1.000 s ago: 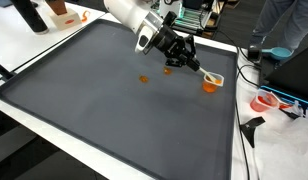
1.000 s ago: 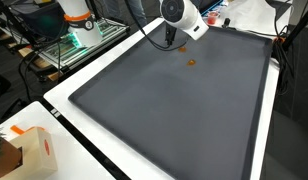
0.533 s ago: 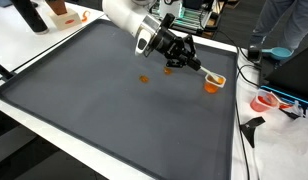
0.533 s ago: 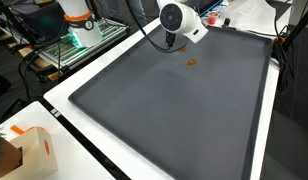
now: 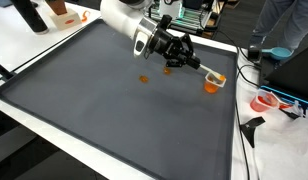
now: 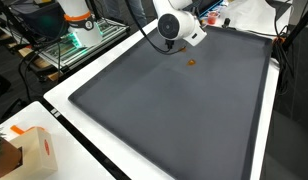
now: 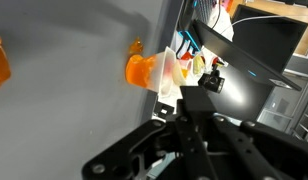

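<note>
My gripper (image 5: 183,54) hangs over the far right part of the dark grey mat (image 5: 104,110), shut on a utensil with a white head (image 5: 206,73) and a white handle. The white head reaches to a small orange cup (image 5: 210,85) standing on the mat near its right edge. In the wrist view the black fingers (image 7: 154,150) close round the handle at the gripper (image 7: 189,118), and the white head (image 7: 168,76) lies against the orange cup (image 7: 142,70). Two small orange pieces (image 5: 145,78) lie on the mat left of the cup; the piece nearer the cup sits under the gripper.
The mat lies in a white-rimmed table (image 5: 54,150). Red and white items (image 5: 266,101) lie beyond the right rim, beside cables. A person (image 5: 279,30) stands at the back right. A shelf rack (image 6: 64,45) and a cardboard box (image 6: 24,150) flank the table.
The arm and wrist have turned slightly. The utensil's head stays at the orange cup, and the cup and orange pieces have not moved.
</note>
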You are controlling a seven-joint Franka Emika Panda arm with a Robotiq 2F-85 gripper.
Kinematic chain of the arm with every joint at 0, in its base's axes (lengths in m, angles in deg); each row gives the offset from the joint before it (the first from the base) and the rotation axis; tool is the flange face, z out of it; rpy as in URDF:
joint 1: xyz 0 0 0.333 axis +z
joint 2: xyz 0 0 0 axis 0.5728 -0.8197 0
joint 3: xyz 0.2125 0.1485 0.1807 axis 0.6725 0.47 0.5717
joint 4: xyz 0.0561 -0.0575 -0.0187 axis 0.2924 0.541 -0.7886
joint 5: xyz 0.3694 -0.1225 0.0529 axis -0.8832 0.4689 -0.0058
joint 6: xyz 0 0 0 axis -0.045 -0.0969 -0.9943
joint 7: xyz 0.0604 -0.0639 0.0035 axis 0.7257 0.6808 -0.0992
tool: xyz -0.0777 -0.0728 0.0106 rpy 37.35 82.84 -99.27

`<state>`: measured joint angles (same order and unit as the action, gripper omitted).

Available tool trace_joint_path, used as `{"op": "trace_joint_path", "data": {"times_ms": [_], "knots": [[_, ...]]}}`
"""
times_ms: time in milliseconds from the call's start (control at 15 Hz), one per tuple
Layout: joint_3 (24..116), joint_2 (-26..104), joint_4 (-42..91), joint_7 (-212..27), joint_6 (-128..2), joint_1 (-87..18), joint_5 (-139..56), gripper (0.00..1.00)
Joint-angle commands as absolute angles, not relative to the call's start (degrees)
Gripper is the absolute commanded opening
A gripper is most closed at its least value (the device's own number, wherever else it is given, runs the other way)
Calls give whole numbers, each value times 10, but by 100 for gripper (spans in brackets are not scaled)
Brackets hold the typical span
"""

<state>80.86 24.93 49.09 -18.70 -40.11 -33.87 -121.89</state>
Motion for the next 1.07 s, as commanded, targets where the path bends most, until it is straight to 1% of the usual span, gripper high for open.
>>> {"op": "trace_joint_path", "data": {"times_ms": [0, 400, 1000], "knots": [[796, 249, 494, -162, -370, -341, -1243, 3], [776, 288, 507, -172, -341, -346, -1234, 3], [733, 400, 533, -214, -340, -352, -1198, 3]]}}
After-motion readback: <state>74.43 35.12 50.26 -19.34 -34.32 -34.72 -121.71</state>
